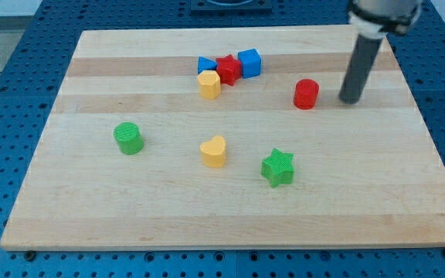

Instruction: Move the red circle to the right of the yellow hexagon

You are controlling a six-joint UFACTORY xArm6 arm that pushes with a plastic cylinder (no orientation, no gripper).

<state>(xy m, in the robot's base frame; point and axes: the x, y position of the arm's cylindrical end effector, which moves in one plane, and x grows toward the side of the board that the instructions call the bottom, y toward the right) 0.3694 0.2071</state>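
We carry no gripper, only a straight dark rod, so nothing opens, closes or clamps. My tip (351, 100) rests on the wooden board (91, 201) toward the view's right, near the red circle (306, 93) on its right side but apart from it, touching no block. We can read no writing or labels anywhere.

The red circle is a short, upright, ribbed red cylinder standing alone, well to the view's right of the yellow hexagon (208, 83). That hexagon sits at the lower left of a tight cluster near the view's top, with a blue block (205, 65), a red star (227, 68) and a blue cube (249, 62).
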